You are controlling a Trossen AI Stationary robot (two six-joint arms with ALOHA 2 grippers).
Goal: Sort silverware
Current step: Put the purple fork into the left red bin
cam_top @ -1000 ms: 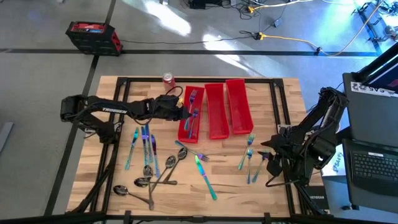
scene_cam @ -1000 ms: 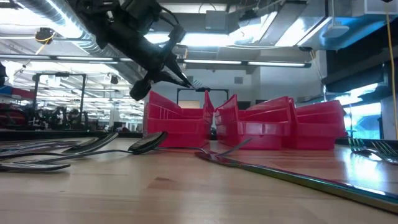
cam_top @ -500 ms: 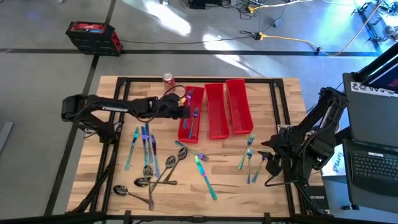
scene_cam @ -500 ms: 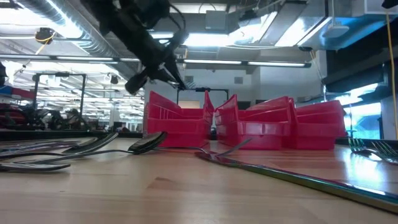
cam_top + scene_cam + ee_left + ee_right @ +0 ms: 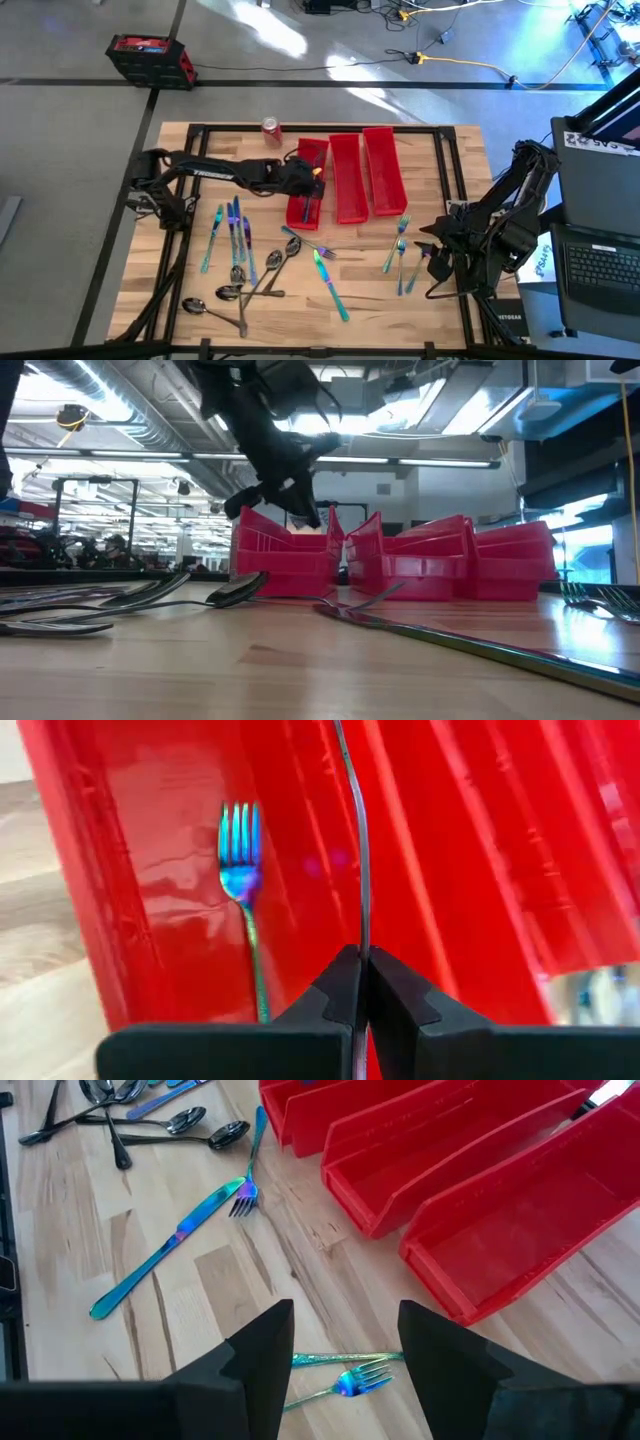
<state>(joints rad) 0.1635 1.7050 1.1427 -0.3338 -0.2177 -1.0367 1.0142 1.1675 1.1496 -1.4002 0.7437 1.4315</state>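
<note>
Left gripper (image 5: 362,982) clamped on thin utensil (image 5: 355,840) above left bin (image 5: 299,212), midway front to back. Risk: edge-on release bounces out. Right gripper (image 5: 345,1342) apart, idle, right edge.

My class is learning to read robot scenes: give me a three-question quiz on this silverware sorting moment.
1. True or false: the left gripper is shut on a slim piece of silverware.
2. Which red bin is it over: A left, B middle, C right?
3. Fill in: the right gripper is ____ above the forks.

Key: 1 true; 2 A; 3 open
</note>
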